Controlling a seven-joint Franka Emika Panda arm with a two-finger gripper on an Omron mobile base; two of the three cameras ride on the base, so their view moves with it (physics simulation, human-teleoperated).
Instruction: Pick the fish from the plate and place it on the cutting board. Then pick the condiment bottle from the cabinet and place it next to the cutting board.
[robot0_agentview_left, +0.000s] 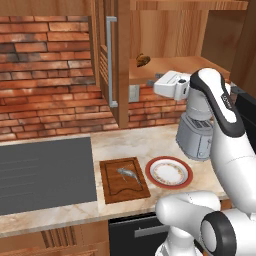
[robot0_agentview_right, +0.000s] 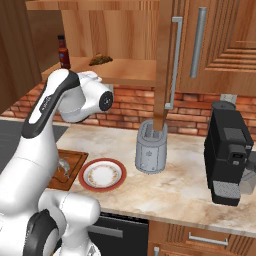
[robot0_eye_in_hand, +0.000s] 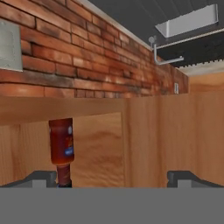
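Here the gripper (robot0_eye_in_hand: 117, 177) stands wide open and empty, its fingertips (robot0_eye_in_hand: 43, 178) at the frame's bottom, the condiment bottle (robot0_eye_in_hand: 61, 146) appearing inverted just above the left one, not touching. The right base view sets that bottle on the cabinet (robot0_agentview_right: 125, 70) shelf, upper left. The left base view shows the fish (robot0_agentview_left: 129, 175) on the cutting board (robot0_agentview_left: 114, 190), beside the plate (robot0_agentview_left: 169, 172).

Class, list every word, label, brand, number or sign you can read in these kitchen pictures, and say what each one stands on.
No text can be read in any view.
Condiment bottle: a small blue-and-white patch of label, too blurred to read.
Robot arm: faint pale marking on its dark side strip, too small to read.
Coffee machine and toaster: no lettering visible.
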